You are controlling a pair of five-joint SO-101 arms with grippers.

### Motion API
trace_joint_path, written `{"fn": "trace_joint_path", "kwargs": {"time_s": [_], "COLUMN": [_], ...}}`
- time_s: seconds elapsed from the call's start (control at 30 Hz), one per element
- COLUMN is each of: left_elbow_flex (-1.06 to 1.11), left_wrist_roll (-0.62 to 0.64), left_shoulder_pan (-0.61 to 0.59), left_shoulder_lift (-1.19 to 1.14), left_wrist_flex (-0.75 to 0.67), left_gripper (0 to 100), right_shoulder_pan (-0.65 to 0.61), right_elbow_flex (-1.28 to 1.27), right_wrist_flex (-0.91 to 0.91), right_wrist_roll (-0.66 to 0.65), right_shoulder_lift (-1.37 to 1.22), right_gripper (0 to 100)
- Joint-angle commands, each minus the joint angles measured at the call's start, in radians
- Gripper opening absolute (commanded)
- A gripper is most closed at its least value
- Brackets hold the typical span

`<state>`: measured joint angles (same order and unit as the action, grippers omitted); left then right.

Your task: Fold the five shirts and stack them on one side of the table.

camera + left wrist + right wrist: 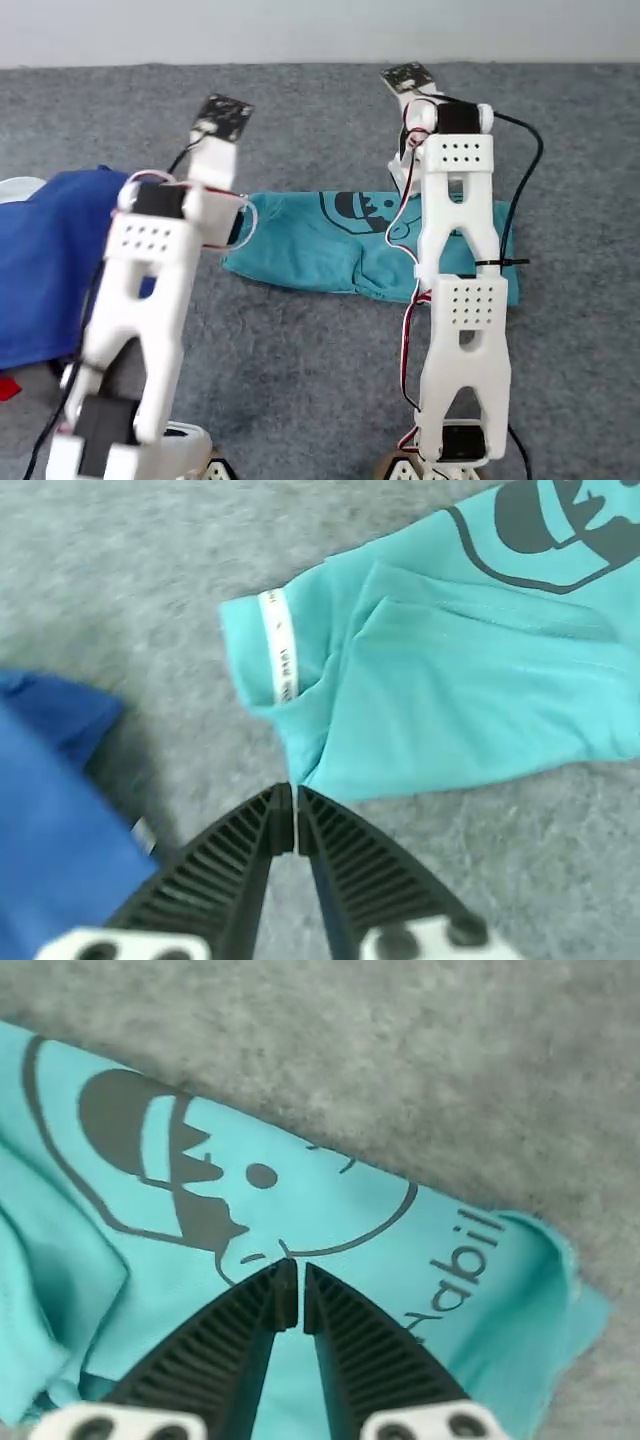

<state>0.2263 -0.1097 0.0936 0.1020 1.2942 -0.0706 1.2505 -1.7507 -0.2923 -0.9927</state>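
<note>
Teal shirt (330, 250) lies in the middle of the counter (300, 380), long axis left to right, right of a blue shirt (45, 260). Left pincer (296, 795), clenched and empty, sits just beside its left end; right pincer (293, 1270), also clenched, hangs over its print (170, 1160).

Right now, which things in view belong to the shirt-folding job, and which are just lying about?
Job:
- teal shirt, mid-table, partly folded
- blue shirt, at the table's side

Lying about:
- white object at the edge, by the blue shirt
- red bit at the edge; could be another shirt, can't tell
</note>
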Motion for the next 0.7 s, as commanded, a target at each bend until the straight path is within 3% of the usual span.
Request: {"fn": "trace_joint_path", "kwargs": {"time_s": [0.0, 0.2, 0.43, 0.67], "left_elbow_flex": [-0.116, -0.277, -0.383, -0.533], "left_wrist_roll": [0.009, 0.133, 0.141, 0.141], "left_shoulder_pan": [0.034, 0.074, 0.087, 0.089], "left_shoulder_lift": [-0.117, -0.342, -0.574, -0.744], "left_wrist_flex": [-0.029, -0.026, -0.025, 0.058], "left_gripper": [2, 2, 2, 2], "right_shoulder_pan": [0.03, 0.053, 0.059, 0.134], "right_elbow_flex": [0.04, 0.034, 0.035, 0.04], "right_wrist_flex": [-0.035, 0.053, 0.246, 0.306], "right_wrist_roll": [0.124, 0.19, 0.187, 0.186], "right_shoulder_lift": [0.022, 0.019, -0.021, -0.134], "right_gripper": [2.5, 2.5, 2.5, 2.5]}}
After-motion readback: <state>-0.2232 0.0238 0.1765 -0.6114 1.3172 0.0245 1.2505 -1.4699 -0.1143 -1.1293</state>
